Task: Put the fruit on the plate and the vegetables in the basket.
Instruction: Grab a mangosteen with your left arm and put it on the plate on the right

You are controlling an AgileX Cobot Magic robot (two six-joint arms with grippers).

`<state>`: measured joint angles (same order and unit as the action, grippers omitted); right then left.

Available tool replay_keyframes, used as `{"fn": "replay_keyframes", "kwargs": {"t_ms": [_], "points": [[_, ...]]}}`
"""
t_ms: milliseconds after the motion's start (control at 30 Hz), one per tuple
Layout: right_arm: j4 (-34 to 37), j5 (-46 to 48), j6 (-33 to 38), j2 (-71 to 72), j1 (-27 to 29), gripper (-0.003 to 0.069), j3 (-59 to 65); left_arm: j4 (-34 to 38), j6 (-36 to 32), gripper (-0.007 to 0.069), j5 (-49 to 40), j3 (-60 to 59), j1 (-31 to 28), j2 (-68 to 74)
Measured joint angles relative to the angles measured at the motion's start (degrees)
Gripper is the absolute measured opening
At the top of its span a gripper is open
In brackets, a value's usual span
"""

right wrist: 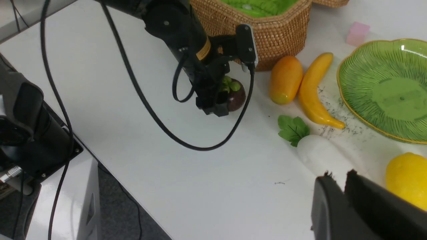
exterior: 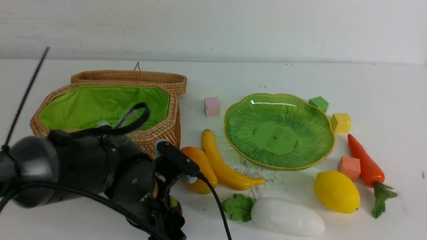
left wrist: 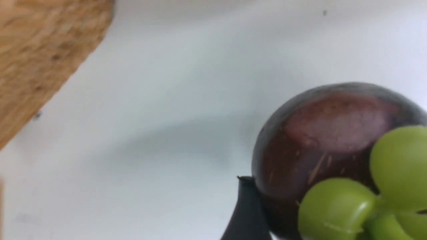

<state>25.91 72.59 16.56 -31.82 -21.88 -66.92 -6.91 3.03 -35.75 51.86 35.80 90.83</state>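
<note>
Purple mangosteen [right wrist: 237, 97] sits clasped between the left hand's [right wrist: 223, 102] fingers [left wrist: 247, 213].

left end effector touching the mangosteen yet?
Touching. Left wrist view: one finger sits flush against the mangosteen, no gap. Right wrist view shows the left end effector straddling it.
</note>
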Motion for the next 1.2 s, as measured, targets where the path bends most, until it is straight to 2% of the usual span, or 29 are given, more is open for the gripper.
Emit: {"fn": "replay_keyframes", "kwargs": {"t_ms": [100,200,367,467,633,733,967,1200], "points": [[-0.32,0.0,-0.05,0.0,0.0,0.0078,0.0,2.45,-0.19,0.0533,-1.4,-0.01,0.0,-5.23],[-3.62,-1.93,-1.59,0.0,0.0,0.0078,0.0,6.5,-1.6,0.0533,0.01,0.91,0.0,-11.14],[-13.53,-9.36,-8.31,0.0,0.0,0.0078,0.0,16.65,-8.48,0.0533,11.83,5.99,0.0,-13.87],[-19.06,-11.65,-13.75,0.0,0.0,0.0078,0.0,24.44,-15.33,0.0533,18.49,12.0,0.0,-9.16],[-21.81,-11.61,-16.57,0.0,0.0,0.0078,0.0,33.42,-24.69,0.0533,18.59,24.32,0.0,4.5],[-21.39,-9.93,-16.57,0.0,0.0,0.0078,0.0,34.9,-29.48,0.0533,14.65,35.07,0.0,16.23],[-20.51,-4.71,-16.57,0.0,0.0,0.0078,0.0,33.44,-32.57,0.0533,6.09,52.22,-0.05,32.47],[-20.51,-3.39,-16.57,0.0,0.0,0.0085,0.0,31.64,-32.83,0.0659,3.82,55.66,-0.05,35.42]]}}
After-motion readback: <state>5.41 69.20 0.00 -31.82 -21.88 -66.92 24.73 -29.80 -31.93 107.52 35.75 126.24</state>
